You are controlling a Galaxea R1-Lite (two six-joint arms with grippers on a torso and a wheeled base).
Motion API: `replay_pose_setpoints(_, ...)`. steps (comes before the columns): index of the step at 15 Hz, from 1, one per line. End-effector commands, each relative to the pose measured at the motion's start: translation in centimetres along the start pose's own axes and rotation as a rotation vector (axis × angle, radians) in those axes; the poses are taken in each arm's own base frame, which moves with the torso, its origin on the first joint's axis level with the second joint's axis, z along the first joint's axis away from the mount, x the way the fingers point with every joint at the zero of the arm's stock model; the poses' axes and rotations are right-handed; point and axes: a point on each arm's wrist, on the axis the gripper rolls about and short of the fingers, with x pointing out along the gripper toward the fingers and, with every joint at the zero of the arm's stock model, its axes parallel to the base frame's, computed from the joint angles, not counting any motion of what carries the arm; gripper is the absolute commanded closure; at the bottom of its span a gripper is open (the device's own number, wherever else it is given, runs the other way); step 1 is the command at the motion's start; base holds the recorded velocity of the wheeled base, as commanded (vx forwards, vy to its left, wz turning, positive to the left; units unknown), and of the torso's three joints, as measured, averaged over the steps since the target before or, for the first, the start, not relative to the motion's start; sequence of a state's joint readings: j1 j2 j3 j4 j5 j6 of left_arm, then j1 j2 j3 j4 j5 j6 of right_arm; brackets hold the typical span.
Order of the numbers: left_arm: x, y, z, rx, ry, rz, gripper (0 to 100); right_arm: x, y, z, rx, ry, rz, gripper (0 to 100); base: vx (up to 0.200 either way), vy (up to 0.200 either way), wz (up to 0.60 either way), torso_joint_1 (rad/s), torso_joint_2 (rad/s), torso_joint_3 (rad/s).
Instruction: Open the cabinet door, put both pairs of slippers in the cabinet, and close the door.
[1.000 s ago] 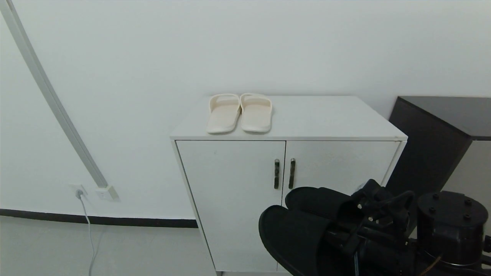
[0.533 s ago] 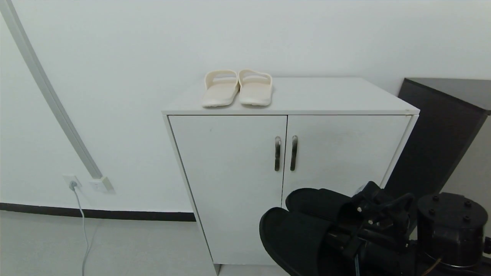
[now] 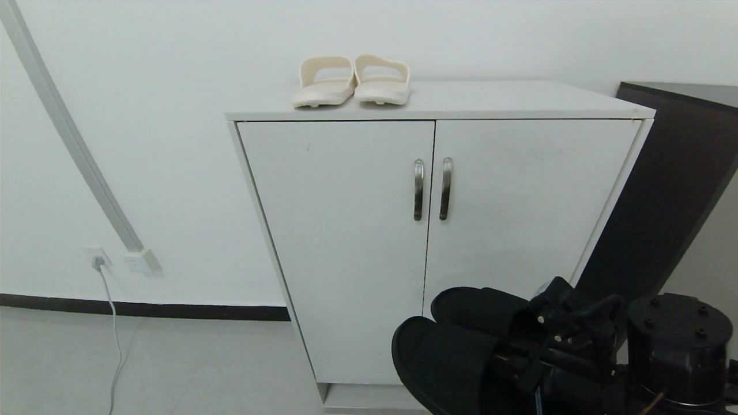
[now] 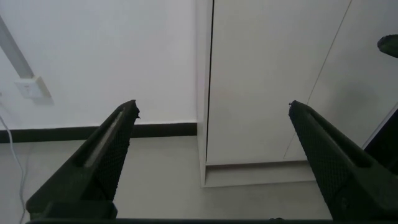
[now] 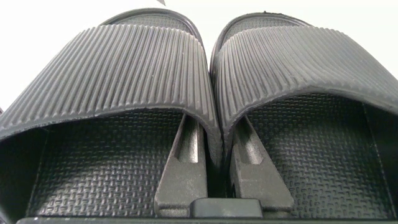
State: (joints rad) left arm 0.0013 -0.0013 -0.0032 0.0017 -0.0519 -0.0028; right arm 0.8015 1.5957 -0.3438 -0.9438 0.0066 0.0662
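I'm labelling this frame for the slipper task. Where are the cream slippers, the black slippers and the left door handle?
cream slippers [image 3: 353, 80]: head view, where the two slippers touch.
black slippers [image 3: 447, 351]: head view, on the nearer slipper.
left door handle [image 3: 418, 190]: head view, middle of the bar.

Head and left-wrist cameras toward cabinet [image 3: 346, 230]

One slipper pair [image 3: 353, 80] lies left on the cabinet [image 3: 340, 242], the other pair [image 3: 455, 340] before its right door [image 3: 519, 196].
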Motion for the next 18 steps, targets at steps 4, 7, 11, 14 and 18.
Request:
replay_pose_setpoints(4, 0.0, 0.0, 0.0, 0.003, 0.003, 0.000, 0, 0.0, 0.0, -0.1, 0.000, 0.002, 0.000, 100, 0.000, 0.000, 0.00, -0.005, 0.18, 0.167)
replay_pose_setpoints(7, 0.0, 0.0, 0.0, 0.004, 0.003, 0.000, 0, -0.1, 0.0, -0.2, 0.000, 0.008, 0.001, 100, 0.000, 0.000, 0.00, 0.000, 0.00, 0.000)
replay_pose_setpoints(11, 0.1, 0.0, 0.0, 0.005, 0.015, -0.009, 0, 0.0, 0.0, -0.3, 0.000, 0.013, 0.001, 100, 0.000, 0.000, 0.00, 0.000, 0.00, 0.000)
replay_pose_setpoints(14, 0.3, 0.0, 0.3, 0.007, 0.036, -0.008, 0, -0.1, 0.0, -0.4, -0.005, 0.016, 0.002, 100, 0.000, 0.000, 0.00, -0.001, 0.16, 0.111)
replay_pose_setpoints(18, 0.5, 0.0, 5.7, -0.081, -0.003, -0.012, 0, -0.1, 0.0, -0.5, -0.013, 0.021, 0.005, 100, 0.000, 0.000, 0.00, -0.002, 0.02, 0.010)
